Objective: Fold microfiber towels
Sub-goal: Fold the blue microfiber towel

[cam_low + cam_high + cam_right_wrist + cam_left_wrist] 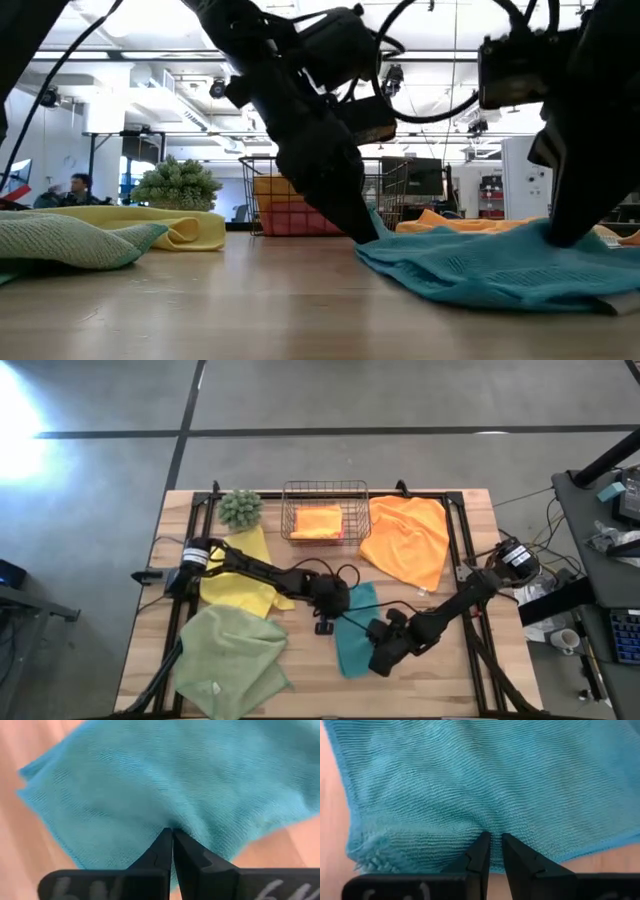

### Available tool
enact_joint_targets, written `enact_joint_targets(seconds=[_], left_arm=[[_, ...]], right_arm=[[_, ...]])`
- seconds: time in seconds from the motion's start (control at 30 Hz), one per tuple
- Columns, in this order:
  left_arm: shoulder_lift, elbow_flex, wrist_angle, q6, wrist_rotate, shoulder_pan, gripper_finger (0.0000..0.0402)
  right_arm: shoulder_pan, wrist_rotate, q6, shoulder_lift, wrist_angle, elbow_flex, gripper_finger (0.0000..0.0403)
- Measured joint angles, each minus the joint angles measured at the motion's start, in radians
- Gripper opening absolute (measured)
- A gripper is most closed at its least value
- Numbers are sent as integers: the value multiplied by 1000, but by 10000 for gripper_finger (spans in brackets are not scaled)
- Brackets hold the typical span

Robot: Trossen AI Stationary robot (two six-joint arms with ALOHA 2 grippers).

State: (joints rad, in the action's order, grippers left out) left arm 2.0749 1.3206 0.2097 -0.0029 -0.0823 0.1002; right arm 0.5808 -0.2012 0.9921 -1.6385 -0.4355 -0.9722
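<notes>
The teal towel (354,632) lies folded on the wooden table (450,680), just toward five o'clock from the table's centre, with both grippers down on it. The left gripper (495,840) pinches the cloth at its ten o'clock edge — its fingers nearly together with a pucker of teal fabric between the tips. The right gripper (172,834) is clenched tight on the towel's four o'clock side; the tips seem to nip a fold, though the weave hides the exact bite.

Around them: the yellow towel (240,575) at nine o'clock, the pale sage green towel (232,660) at seven, and a spread orange towel (408,538) at two. The copper wire basket (325,510) stands at twelve, holding a folded orange towel (318,521) — beside it, at eleven, the spiky green plant (241,508).
</notes>
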Motion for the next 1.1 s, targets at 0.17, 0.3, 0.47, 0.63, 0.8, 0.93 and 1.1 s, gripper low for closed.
enact_joint_targets(seconds=[0.17,0.3,0.47,0.63,0.8,0.93,1.1], left_arm=[[-47,0,37,-17,90,6,38],[-124,-3,62,-15,139,7,39],[-204,-1,117,-19,140,31,68],[-277,16,160,-107,140,72,126],[-309,41,209,-225,141,137,165],[-314,92,206,-226,156,227,168],[-310,142,206,-220,265,349,169]], right_arm=[[30,-8,-16,23,23,0,8],[66,-62,-34,66,11,0,8],[123,-118,-44,127,-28,0,8],[179,-140,-109,182,-39,0,8],[226,-141,-164,228,-52,-1,8],[255,-140,-183,258,-69,-1,8],[291,-141,-254,296,-81,-1,9]])
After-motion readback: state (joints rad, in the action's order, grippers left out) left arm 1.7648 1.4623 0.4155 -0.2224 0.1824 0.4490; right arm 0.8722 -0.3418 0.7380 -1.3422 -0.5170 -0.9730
